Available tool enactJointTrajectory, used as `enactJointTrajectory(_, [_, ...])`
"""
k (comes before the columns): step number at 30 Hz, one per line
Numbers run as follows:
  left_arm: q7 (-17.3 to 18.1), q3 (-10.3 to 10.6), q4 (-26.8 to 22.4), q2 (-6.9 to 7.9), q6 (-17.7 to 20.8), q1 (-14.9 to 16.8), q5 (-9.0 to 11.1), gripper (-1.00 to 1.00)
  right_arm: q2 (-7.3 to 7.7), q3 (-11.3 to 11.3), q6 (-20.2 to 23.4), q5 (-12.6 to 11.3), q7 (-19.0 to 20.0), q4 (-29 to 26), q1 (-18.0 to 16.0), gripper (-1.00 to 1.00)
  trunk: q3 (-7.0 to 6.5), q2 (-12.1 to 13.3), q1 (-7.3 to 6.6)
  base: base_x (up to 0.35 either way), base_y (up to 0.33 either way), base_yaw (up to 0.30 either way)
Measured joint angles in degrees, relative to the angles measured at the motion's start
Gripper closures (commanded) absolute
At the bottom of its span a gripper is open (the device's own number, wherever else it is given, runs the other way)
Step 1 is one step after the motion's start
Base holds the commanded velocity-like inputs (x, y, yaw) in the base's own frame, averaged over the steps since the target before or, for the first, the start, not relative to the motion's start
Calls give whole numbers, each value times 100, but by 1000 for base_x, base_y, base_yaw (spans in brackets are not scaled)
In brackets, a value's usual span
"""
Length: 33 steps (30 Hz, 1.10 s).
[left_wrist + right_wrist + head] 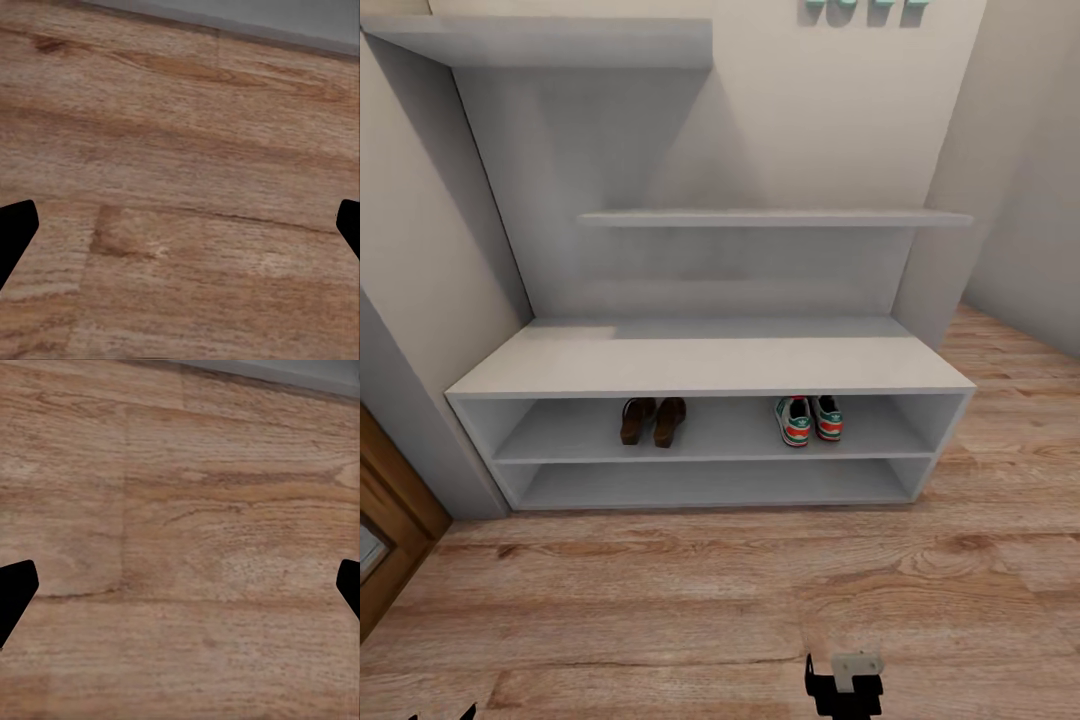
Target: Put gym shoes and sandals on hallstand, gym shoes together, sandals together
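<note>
Hallstand (pixel 710 365) fills centre frame: white-grey bench, tall back panel, floating shelves above. Corridor floor (pixel 690 600), warm wood plank, spans lower frame, no footwear on it. Two sandals (pixel 653 421) paired centre-left on upper open shelf; two gym shoes (pixel 809 419) paired centre-right, same shelf, well apart from sandals. Pairs grouped as task demands; job looks complete. Right gripper (pixel 180 592) and left gripper (pixel 180 232) hang over planks, fingers spread wide, holding nothing.
</note>
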<state>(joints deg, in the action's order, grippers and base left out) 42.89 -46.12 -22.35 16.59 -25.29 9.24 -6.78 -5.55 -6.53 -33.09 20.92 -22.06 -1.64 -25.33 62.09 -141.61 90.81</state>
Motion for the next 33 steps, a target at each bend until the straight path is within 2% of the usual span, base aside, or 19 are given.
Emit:
enactJointTrajectory(13, [-66,0,50,3,-41,0,-9,-100,79,-4,7,-7,-1,0,15,-100,0,0,0,0,0,0])
enactJointTrajectory(33, [-67,8,160,3,-55,2,-15,-100,91,-3,8,-8,0,0,186,-100,0,0,0,0,0,0])
